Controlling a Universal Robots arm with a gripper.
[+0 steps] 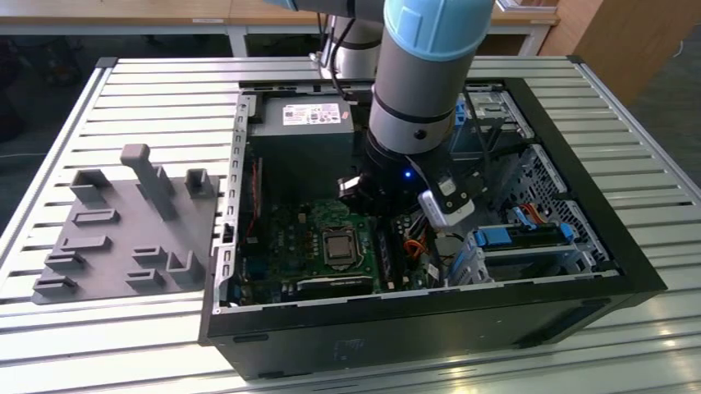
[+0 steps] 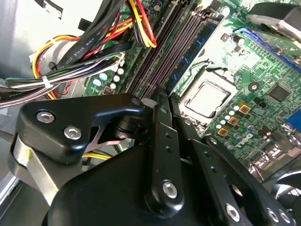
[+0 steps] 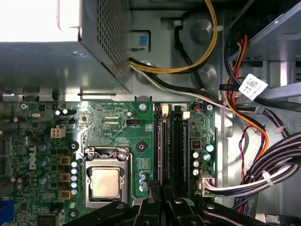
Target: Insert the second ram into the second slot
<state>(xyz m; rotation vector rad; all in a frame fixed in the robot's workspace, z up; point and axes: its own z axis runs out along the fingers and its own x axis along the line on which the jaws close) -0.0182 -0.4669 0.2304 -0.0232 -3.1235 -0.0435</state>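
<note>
- In the exterior view, the grey and light-blue robot arm [image 1: 422, 82] reaches down into the open black computer case [image 1: 592, 246], which lies on its side on a slatted white metal desk [image 1: 66, 131]. The black gripper [image 1: 383, 195] hangs low over the green motherboard [image 1: 279, 238], just beside its square silver processor socket [image 1: 336, 245].
- A grey plastic fixture tray with upright pegs [image 1: 126, 222] sits on the desk outside the case wall, toward the exterior view's left.
- In the second wrist view, the black jaws of the gripper [image 2: 162, 101] stand close together at the near end of the long dark memory slots [image 2: 164, 52]. A thin blue circuit-board stick, the second ram [image 2: 195, 47], stands on edge in the slot bank, its long axis running along the slots and away from the jaws. I cannot tell whether the jaws clamp anything.
- A bundle of black, yellow and red cables [image 2: 84, 52] crowds the other side of the slots.
- In the first wrist view, the slots [image 3: 171, 146] run lengthwise straight out from the gripper [image 3: 162, 190], between the socket [image 3: 106, 181] and a row of capacitors near the board edge.
</note>
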